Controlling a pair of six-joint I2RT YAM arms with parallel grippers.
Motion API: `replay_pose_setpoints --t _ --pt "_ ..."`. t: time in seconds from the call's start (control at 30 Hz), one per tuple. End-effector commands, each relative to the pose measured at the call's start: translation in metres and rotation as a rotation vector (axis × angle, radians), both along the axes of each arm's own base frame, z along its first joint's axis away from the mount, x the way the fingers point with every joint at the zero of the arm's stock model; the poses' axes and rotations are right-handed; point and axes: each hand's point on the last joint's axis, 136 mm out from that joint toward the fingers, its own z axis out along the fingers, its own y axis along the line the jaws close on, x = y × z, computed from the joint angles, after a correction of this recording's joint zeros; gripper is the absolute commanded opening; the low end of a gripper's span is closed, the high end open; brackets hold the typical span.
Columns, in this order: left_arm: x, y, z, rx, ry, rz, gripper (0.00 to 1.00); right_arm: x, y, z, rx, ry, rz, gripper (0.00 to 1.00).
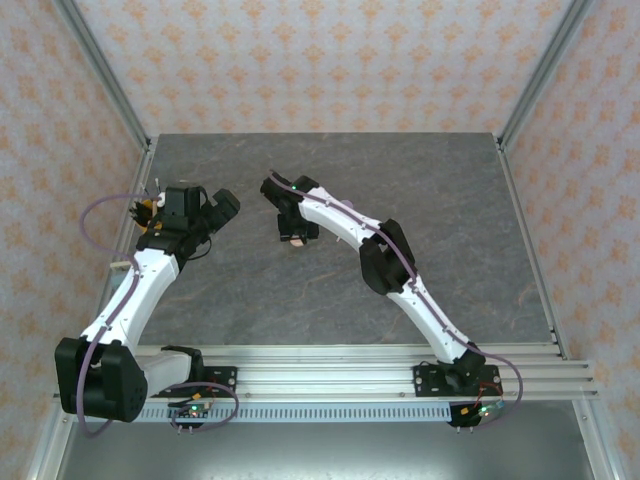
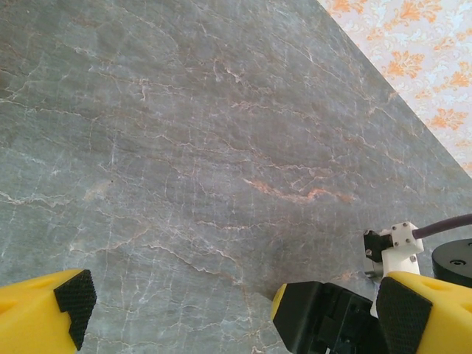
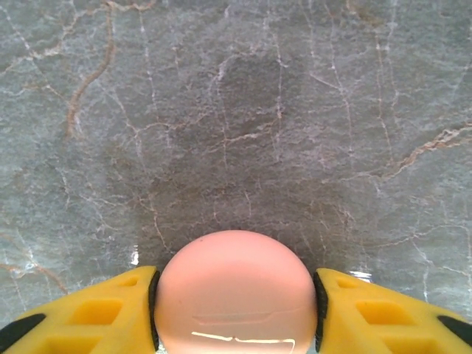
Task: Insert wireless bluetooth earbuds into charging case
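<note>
- The right pincer [image 3: 236, 299] is closed snugly on the round pink charging case [image 3: 234, 284], low over the middle of the table [image 3: 221, 110].
- The left pincer [image 2: 236, 306] gapes wide and empty near the table's left side.
- Likely step: positioning the case. Next it needs steadying and its lid opened.

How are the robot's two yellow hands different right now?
The left gripper has its fingers spread wide apart, while the right gripper has its fingers closed in. The left gripper holds nothing; the right gripper squeezes a round pink case between its fingers. Both have yellow fingers, and both are over the grey marbled table.
</note>
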Motion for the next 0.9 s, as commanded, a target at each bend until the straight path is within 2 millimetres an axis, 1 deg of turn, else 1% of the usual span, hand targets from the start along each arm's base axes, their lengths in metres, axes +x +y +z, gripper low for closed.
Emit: replay_pose_setpoints --t 0.0,0.1,0.2,0.27,0.37,0.47,0.53,0.67,0.8,0.87 --pt "0.000 0.000 -0.004 -0.013 0.000 0.004 1.00 -0.012 -0.004 -0.001 -0.036 0.020 -0.013 0.44" --pt "0.000 -0.003 -0.006 -0.024 0.008 -0.013 1.00 -0.021 -0.009 0.006 -0.043 0.021 -0.034 0.41" --pt "0.001 -0.010 -0.011 -0.047 0.026 -0.039 1.00 -0.036 -0.026 0.010 -0.059 0.026 -0.093 0.40" --pt "0.000 -0.014 -0.019 -0.072 0.043 -0.050 1.00 -0.046 -0.040 0.015 -0.053 0.019 -0.153 0.40" --pt "-0.001 -0.022 -0.030 -0.116 0.056 -0.065 1.00 -0.065 -0.065 0.017 -0.042 0.012 -0.271 0.40" --pt "-0.004 -0.032 -0.042 -0.139 0.071 -0.085 1.00 -0.085 -0.086 0.015 -0.011 0.008 -0.388 0.40" --pt "-0.007 -0.040 -0.050 -0.145 0.085 -0.105 1.00 -0.093 -0.097 0.013 0.008 0.002 -0.456 0.40" --pt "-0.012 -0.064 -0.061 -0.151 0.096 -0.169 1.00 -0.103 -0.109 0.005 -0.017 0.014 -0.494 0.40" --pt "-0.015 -0.086 -0.067 -0.165 0.092 -0.221 1.00 -0.105 -0.113 -0.005 -0.062 0.029 -0.491 0.41" --pt "-0.016 -0.093 -0.070 -0.166 0.090 -0.232 1.00 -0.105 -0.112 -0.011 -0.070 0.041 -0.494 0.42"
